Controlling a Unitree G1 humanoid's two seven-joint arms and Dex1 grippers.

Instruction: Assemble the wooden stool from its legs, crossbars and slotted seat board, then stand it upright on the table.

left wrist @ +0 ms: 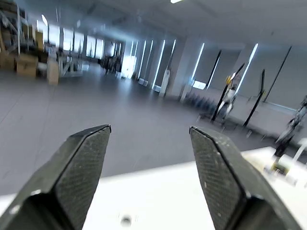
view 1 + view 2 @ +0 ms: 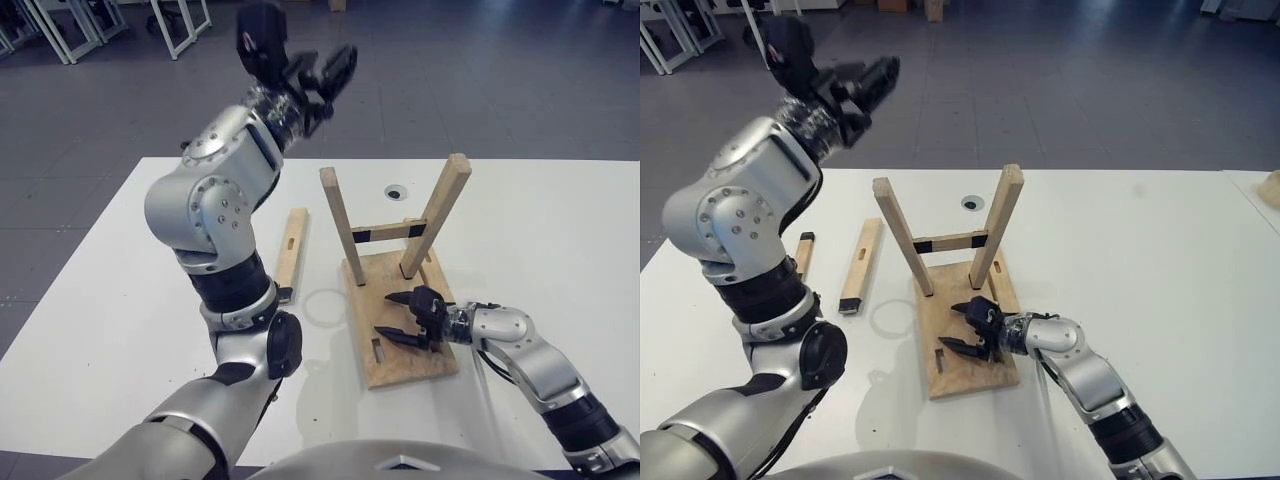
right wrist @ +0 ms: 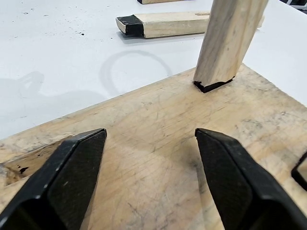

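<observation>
The seat board (image 2: 415, 365) lies flat on the tabletop (image 2: 560, 230) with two legs (image 2: 340, 225) standing in it. The right gripper (image 2: 385, 315) is just above the board, fingers apart; the left gripper (image 1: 148, 129), raised high, is also apart.

The seat board (image 2: 975, 375) is laid flat on the surface (image 2: 1160, 250). A left leg (image 2: 903, 235) and a right leg (image 2: 997, 225) are stood in it, joined by a crossbar (image 2: 952, 242). A loose leg (image 2: 860, 265) is laid flat to its left.
</observation>
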